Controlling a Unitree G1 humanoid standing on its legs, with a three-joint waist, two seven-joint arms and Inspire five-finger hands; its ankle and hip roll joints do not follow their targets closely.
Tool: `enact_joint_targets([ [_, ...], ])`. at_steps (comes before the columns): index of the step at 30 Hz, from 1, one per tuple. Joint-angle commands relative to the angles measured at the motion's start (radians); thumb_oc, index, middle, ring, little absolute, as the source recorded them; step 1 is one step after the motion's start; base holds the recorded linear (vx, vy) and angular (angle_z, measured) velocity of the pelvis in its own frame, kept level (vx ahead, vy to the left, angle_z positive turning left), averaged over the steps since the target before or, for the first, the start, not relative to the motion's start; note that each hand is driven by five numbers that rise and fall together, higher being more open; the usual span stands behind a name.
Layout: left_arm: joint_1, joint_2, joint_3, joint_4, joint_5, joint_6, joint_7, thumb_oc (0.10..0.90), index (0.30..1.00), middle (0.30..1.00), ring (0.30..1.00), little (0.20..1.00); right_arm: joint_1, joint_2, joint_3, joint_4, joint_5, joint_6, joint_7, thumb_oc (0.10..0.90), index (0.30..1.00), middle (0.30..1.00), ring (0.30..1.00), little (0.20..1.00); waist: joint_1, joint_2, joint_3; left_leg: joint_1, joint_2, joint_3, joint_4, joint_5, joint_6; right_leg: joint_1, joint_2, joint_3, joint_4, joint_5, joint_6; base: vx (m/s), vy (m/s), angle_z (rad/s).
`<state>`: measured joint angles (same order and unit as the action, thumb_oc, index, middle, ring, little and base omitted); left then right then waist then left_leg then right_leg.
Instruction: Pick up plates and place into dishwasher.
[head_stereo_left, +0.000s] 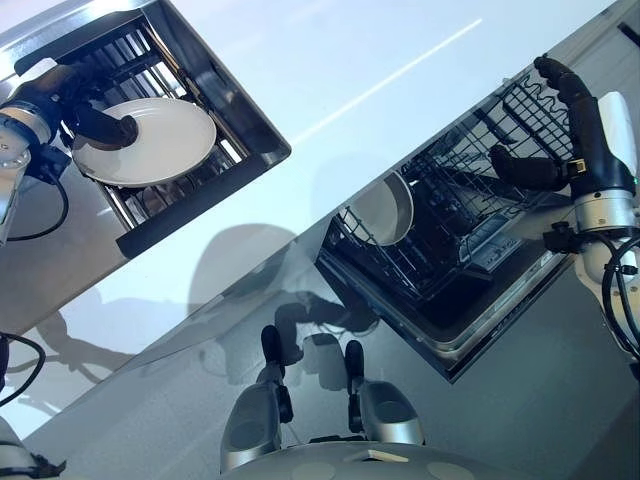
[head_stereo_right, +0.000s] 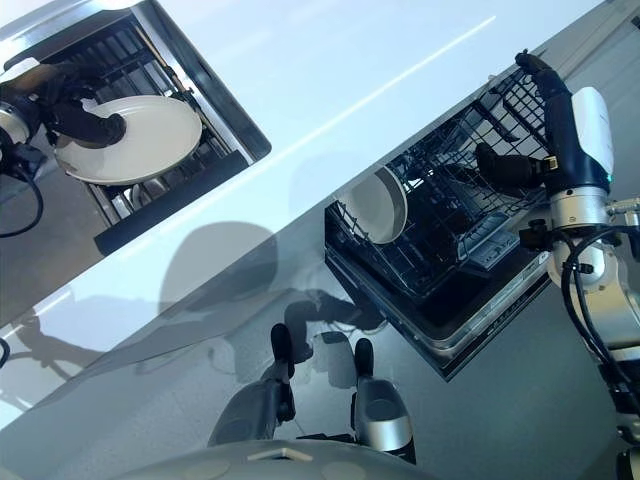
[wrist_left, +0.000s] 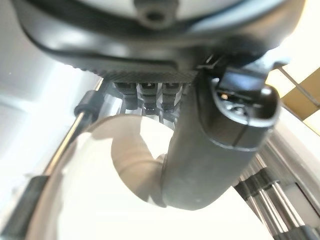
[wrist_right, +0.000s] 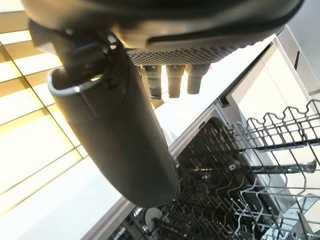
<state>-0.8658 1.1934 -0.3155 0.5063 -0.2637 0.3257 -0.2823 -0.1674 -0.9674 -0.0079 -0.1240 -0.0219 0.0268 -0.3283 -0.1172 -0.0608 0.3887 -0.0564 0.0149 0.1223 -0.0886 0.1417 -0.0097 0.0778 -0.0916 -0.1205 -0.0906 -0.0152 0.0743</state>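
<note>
At the upper left of the frame, a white plate (head_stereo_left: 150, 140) lies under the open left robot hand (head_stereo_left: 95, 122) on a dish rack (head_stereo_left: 165, 195) sunk in the counter (head_stereo_left: 350, 70). At the right, the right robot hand (head_stereo_left: 560, 130) is held with relaxed, empty fingers over the dishwasher rack (head_stereo_left: 470, 230) — a second plate (head_stereo_left: 382, 208) is stood on edge there.

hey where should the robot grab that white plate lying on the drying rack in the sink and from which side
Best at the rim nearest the robot's left hand, coming from the robot's left. The round white plate lies nearly flat on the dark wire drying rack, so only its thin edge offers purchase: thumb on top, fingers beneath. The left hand is still open at the plate. The right hand hovers over the dishwasher rack.
</note>
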Motion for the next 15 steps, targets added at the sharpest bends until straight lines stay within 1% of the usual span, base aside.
enact_joint_targets([
  [1,-0.007,-0.024,-0.029,0.031,-0.009,0.005,-0.052,0.800,0.900,0.900,0.900,0.900,-0.082,-0.111,-0.064,-0.058,-0.030,-0.028,-0.091,0.800,0.900,0.900,0.900,0.900,-0.006,0.025,-0.086,0.091,-0.026,0.031,0.006,-0.123,-0.006,-0.087,0.016,-0.010,0.022,0.111,0.074,0.04,-0.033,-0.01],
  [6,0.020,-0.028,-0.015,0.008,0.022,0.027,-0.090,0.800,0.900,0.900,0.900,0.900,-0.049,-0.093,-0.081,-0.064,-0.028,-0.040,-0.083,0.800,0.900,0.900,0.900,0.900,-0.004,0.032,-0.103,0.102,-0.029,0.029,0.005,-0.126,-0.008,-0.074,0.016,-0.016,0.020,0.108,0.074,0.04,-0.037,-0.01],
  [9,0.040,-0.029,-0.006,-0.007,0.047,0.036,-0.118,0.800,0.900,0.900,0.900,0.900,-0.034,-0.081,-0.091,-0.072,-0.024,-0.034,-0.083,0.800,0.900,0.900,0.900,0.900,-0.001,0.037,-0.117,0.111,-0.032,0.024,0.005,-0.129,-0.007,-0.063,0.016,-0.018,0.018,0.104,0.072,0.05,-0.053,0.01],
  [15,0.103,-0.039,0.024,-0.048,0.082,0.058,-0.169,0.800,0.900,0.900,0.900,0.900,-0.006,-0.054,-0.104,-0.065,-0.021,-0.043,-0.078,0.800,0.900,0.900,0.900,0.900,0.008,0.048,-0.145,0.131,-0.037,0.013,0.003,-0.134,-0.009,-0.039,0.018,-0.024,0.015,0.098,0.071,0.04,-0.052,0.00],
])
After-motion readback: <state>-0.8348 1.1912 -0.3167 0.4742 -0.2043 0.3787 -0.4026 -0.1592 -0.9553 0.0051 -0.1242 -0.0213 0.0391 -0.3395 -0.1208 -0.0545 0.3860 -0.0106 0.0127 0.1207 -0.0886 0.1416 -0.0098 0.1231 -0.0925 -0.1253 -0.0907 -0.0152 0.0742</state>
